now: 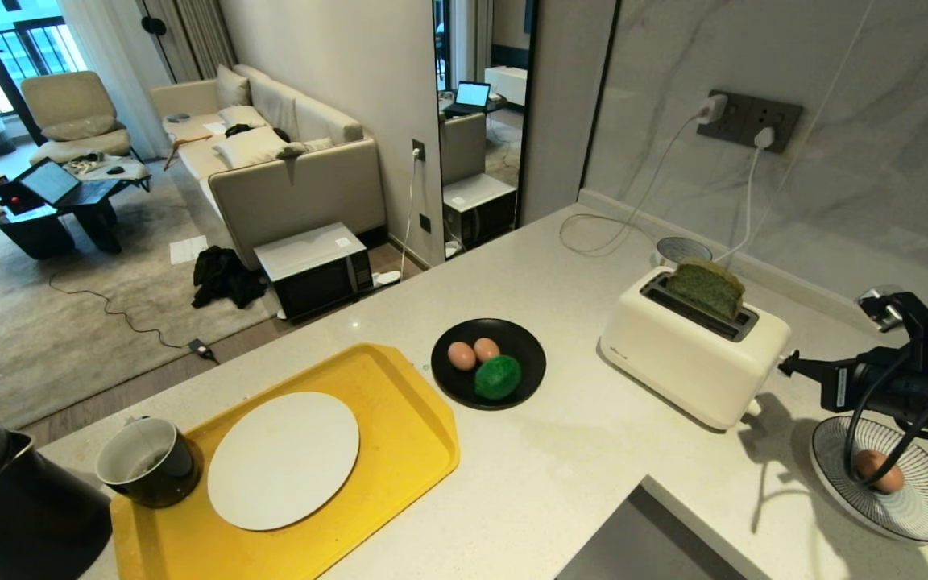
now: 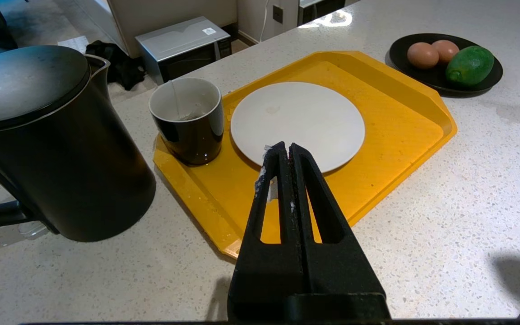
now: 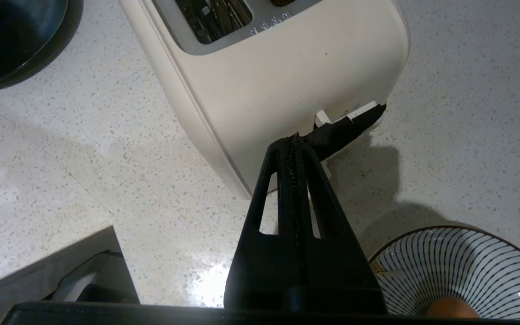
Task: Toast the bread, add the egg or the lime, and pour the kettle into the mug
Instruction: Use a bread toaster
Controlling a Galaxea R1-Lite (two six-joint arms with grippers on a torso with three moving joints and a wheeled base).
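Speckled white stone desk (image 1: 561, 475), marble wall behind, living room off to the left. Cream two-slot toaster (image 1: 693, 354) near the wall; green-crumb bread slice with brown crust (image 1: 706, 287) stands up out of the far slot. Right gripper (image 3: 295, 137) sits at the toaster's end by the white lever (image 3: 359, 110), fingers (image 3: 307, 180) pressed together, nothing held; tips look to be touching the toaster end, contact with the lever can't be confirmed. Striped blue-white bowl (image 1: 927, 503) just beside it holds one pinkish-brown egg (image 1: 879, 471). Black round plate (image 1: 524, 342) between toaster and tray carries two more eggs and the dark green bumpy lime (image 1: 498, 377). Yellow plastic tray (image 1: 416, 427) holds a round white plate (image 1: 283, 459) and the glossy black mug with white inside (image 1: 146, 461). Tall matte black kettle (image 1: 5, 503) stands on the desk just beside the mug. Left gripper (image 2: 285, 146) hangs over the tray's near edge, fingers (image 2: 309, 180) together, empty.
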